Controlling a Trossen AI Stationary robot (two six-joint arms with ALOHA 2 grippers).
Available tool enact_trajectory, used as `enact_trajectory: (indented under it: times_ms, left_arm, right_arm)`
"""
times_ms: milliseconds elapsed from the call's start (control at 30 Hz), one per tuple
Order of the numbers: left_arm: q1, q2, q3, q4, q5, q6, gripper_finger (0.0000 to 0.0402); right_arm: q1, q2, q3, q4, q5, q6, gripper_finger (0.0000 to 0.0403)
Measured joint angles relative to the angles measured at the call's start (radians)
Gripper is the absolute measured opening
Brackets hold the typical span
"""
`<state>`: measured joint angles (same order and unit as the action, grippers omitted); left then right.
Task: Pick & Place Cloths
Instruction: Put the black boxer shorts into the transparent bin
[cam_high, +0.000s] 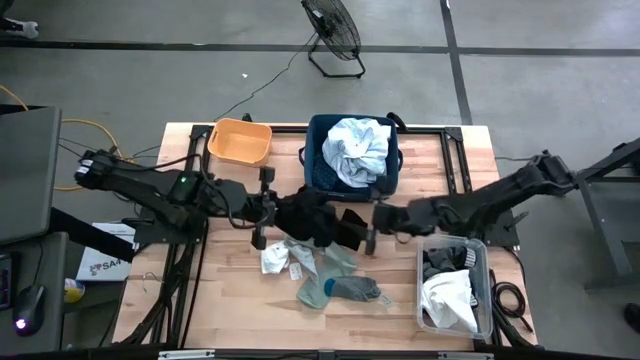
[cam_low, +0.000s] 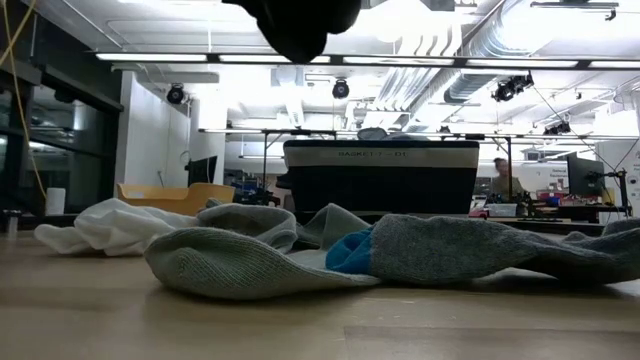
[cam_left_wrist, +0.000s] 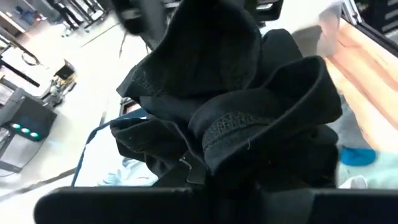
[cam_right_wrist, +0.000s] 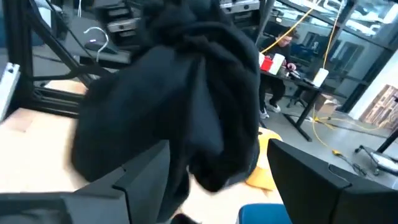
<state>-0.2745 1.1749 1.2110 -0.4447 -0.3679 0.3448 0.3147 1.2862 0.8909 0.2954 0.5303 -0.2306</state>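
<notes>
The black garment (cam_high: 312, 220) hangs bunched in the air at the middle of the surface (cam_high: 230, 310), lifted clear of the boards, as the low view shows by the dark lump high above the wood. The left end effector (cam_high: 268, 212) is clamped shut on it, and its wrist view is filled with the gathered folds. The right end effector (cam_high: 372, 228) sits just at the garment's other side with its fingers spread apart, the cloth between them or just in front; I cannot tell whether they touch it. Below, grey-green socks (cam_high: 340, 288) and a small white piece (cam_high: 275, 260) lie loose on the wood near the front edge. Behind stands the navy bin (cam_high: 322, 170) with a pale blue-white shirt (cam_high: 358, 148) heaped in it, and an orange tub (cam_high: 238, 140) beside that; a clear container (cam_high: 484, 300) at the right front holds more cloths. The step in hand looks like carrying or handing over the black piece. Next, I judge, the right fingers must close on it before the left lets go, or the left must bear it over a container.
</notes>
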Motion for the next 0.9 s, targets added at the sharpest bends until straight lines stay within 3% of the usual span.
enact_trajectory:
  times_ms: [267,533,767,900]
  left_arm:
    - [0.000,0.019,-0.001,0.013,0.021,0.018,0.0030]
    - [0.000,0.049,0.000,0.067,0.022,0.045,0.0030]
    - [0.000,0.054,0.000,0.105,0.024,0.069,0.0030]
    - [0.000,0.054,0.000,0.104,0.024,0.069,0.0030]
  right_arm:
    - [-0.142,0.123,0.000,0.238,-0.321,-0.028,0.0262]
    - [-0.168,0.239,0.000,0.438,-0.567,0.014,0.0262]
    - [-0.174,0.275,0.000,0.510,-0.592,0.161,0.0264]
    - [-0.178,0.275,0.000,0.509,-0.594,0.244,0.0290]
